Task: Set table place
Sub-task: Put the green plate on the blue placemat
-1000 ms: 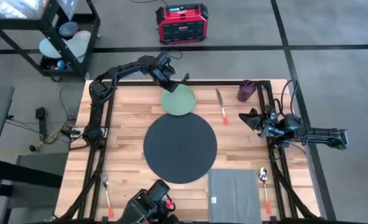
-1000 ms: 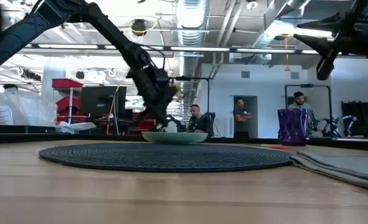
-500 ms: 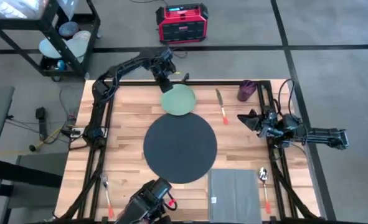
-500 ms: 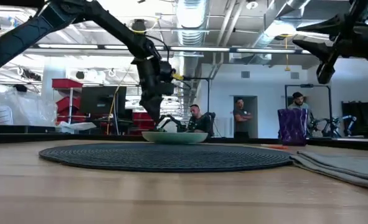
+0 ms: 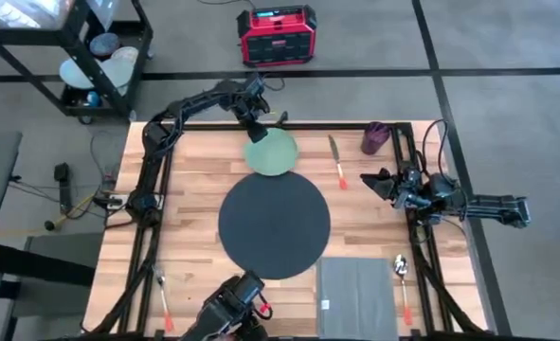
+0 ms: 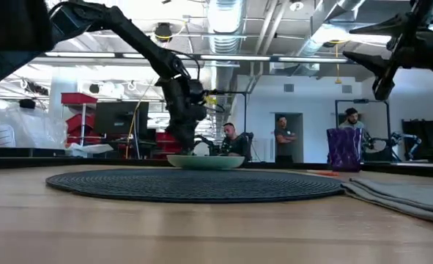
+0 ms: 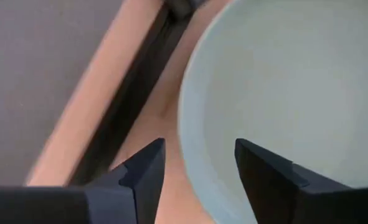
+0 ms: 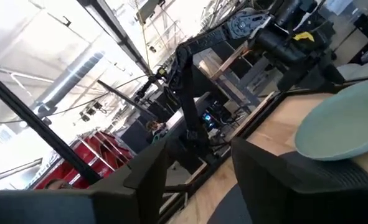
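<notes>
Two arms are seen at the table [image 5: 189,189]. The left gripper [image 5: 257,134] is held low at the far edge of the plate [image 5: 272,152], near the table's far rail. In the left wrist view its fingers [image 7: 145,168] are spread apart, with the plate's rim lying in the gap between them; nothing is gripped, and whether a finger touches the rim cannot be told. In the low view the gripper [image 6: 189,147] is seen just over the plate [image 6: 206,162].

The plate is set flat on the wood, its near edge at or just over the far edge of the mat [image 5: 274,225]. The mat, round and dark, is laid flat near the table's middle; being round, no long axis or heading is shown by it.

The right gripper [image 5: 372,180] is raised at the right side of the table, pointed toward the middle, its fingers [image 8: 147,171] held open and empty.

A knife [image 5: 336,160] with its long axis running far to near is laid right of the plate, a purple cup [image 5: 375,138] beyond it. A napkin [image 5: 357,296] is placed at the near edge, with a spoon [image 5: 403,287] beside it.
</notes>
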You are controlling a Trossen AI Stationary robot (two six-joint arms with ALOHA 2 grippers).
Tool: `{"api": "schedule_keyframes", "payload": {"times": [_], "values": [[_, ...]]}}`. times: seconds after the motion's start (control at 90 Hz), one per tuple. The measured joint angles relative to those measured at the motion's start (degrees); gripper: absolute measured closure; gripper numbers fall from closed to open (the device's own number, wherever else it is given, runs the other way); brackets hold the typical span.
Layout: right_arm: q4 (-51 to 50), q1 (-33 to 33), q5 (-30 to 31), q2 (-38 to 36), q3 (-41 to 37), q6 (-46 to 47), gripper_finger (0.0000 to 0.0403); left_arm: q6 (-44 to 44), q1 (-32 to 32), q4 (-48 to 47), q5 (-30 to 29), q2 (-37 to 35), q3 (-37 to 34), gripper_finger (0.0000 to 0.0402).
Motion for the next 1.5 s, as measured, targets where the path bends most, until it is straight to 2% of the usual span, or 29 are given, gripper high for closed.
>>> {"api": "schedule_keyframes", "payload": {"times": [0.144,0.222,0.289,0.411,0.456,0.544,0.633,0.822,0.889,1.0,1.122,1.233,1.367,1.5], "values": [[0.0,0.0,0.0,0.0,0.0,0.0,0.0234,-0.7,-1.0,1.2,0.0,0.0,-4.3,0.0223],[-0.1,0.0,0.0,0.0,0.0,0.0,0.0233,-1.8,-1.7,1.8,0.0,0.0,-5.8,0.0237],[-0.3,0.0,0.1,0.0,0.0,-0.6,0.0233,-1.9,-2.2,2.0,0.0,0.0,-6.0,0.0268],[-1.4,0.0,1.4,0.0,0.0,-1.9,0.0233,-2.6,-2.7,3.1,0.5,0.0,-5.4,0.0365],[-1.6,0.0,2.1,0.0,0.0,-2.0,0.0234,-4.3,-2.6,3.5,0.8,-0.1,-4.7,0.0384],[-3.1,0.0,3.0,0.0,0.0,-2.0,0.0237,-5.6,-2.4,3.9,0.7,-0.2,-3.3,0.0395],[-3.9,0.0,3.1,0.0,0.0,-2.0,0.0242,-6.2,-2.3,0.2,1.9,0.0,0.1,0.0399],[-5.1,0.0,3.3,0.0,0.0,-2.0,0.0254,-6.1,-3.4,-15.5,8.1,-0.7,8.2,0.0401],[-5.6,0.0,3.3,0.0,0.0,-2.0,0.0257,-2.6,-5.0,-20.0,7.3,-2.6,9.5,0.0401],[-6.9,0.0,3.3,0.0,0.0,-2.0,0.0261,0.7,-6.6,-24.1,2.5,-6.5,9.0,0.0401],[-7.3,0.0,3.3,0.0,0.0,-2.0,0.0262,-2.6,-7.1,-24.6,4.6,-10.0,5.5,0.0401],[-7.3,0.0,3.3,0.0,0.0,-2.0,0.0262,-4.0,-10.6,-20.5,5.1,-15.0,-0.2,0.0401],[-7.3,0.0,3.3,0.0,0.0,-1.0,0.0262,-7.4,-15.0,-11.0,5.6,-22.4,-13.0,0.0401],[-7.3,0.1,3.2,0.0,0.0,-0.9,0.0262,-15.9,-19.8,2.4,6.3,-31.4,-27.4,0.0401]]}}
